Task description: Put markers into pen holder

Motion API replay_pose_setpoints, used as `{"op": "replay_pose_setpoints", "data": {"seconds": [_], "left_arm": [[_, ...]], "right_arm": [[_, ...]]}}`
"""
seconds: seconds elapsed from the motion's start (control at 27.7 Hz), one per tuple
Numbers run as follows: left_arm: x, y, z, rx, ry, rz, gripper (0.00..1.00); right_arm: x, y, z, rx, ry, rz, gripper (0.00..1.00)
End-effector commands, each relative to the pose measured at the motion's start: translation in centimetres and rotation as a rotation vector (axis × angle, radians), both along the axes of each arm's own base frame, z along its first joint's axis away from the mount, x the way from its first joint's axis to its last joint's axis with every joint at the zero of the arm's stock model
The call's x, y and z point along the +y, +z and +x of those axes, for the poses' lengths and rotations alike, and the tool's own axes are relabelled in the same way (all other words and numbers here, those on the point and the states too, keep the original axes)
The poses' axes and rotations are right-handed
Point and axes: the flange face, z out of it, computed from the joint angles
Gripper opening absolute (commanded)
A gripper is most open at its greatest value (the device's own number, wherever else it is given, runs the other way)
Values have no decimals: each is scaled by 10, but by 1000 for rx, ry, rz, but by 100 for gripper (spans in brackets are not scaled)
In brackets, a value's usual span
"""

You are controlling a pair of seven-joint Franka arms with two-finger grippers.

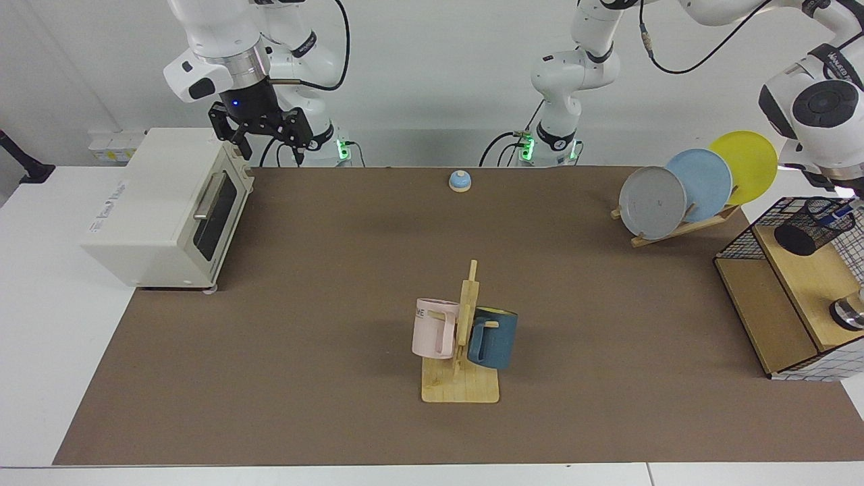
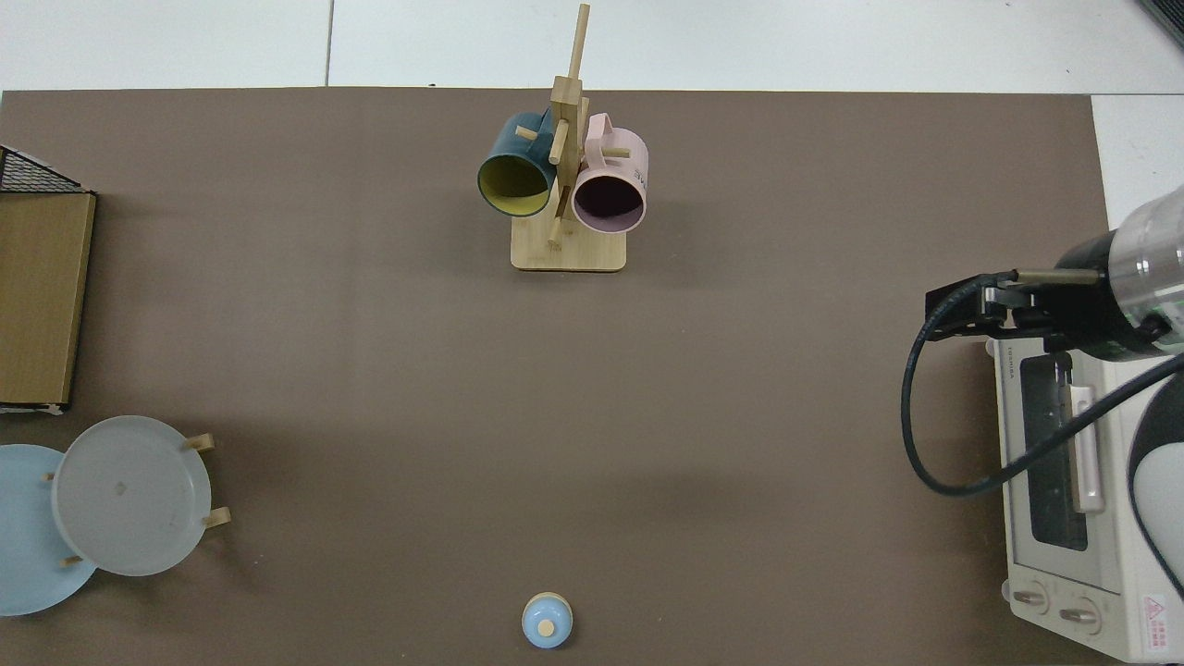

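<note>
Pen holder [image 1: 813, 226] on wooden shelf [image 1: 803, 283], upright; blue marker cap [image 1: 842, 211] at its rim, apparently inside.
Marker likely light, stiff, slick: grip mid-barrel.
Left hand above the holder, likely gripping the marker.
Right hand [image 1: 264, 138], far from holder over oven [image 1: 165, 206], spread, empty, waiting.

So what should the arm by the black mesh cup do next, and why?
Probably open the left pincer, just above the pen holder, and let go: the marker's blue cap already shows inside it. The right pincer waits open over the toaster.
</note>
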Motion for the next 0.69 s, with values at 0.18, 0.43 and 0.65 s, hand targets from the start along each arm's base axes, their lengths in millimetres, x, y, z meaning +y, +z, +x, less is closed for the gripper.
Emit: {"op": "replay_pose_setpoints", "data": {"seconds": [0.18,0.43,0.65], "left_arm": [[-6,-17,-8,34,-4,-25,0],[-6,-24,-9,44,-5,-30,0],[-7,-31,-10,53,-7,-35,0]], "right_arm": [[-2,2,-4,5,-22,2,100],[-2,2,-4,5,-22,2,100],[-2,2,-4,5,-22,2,100]]}}
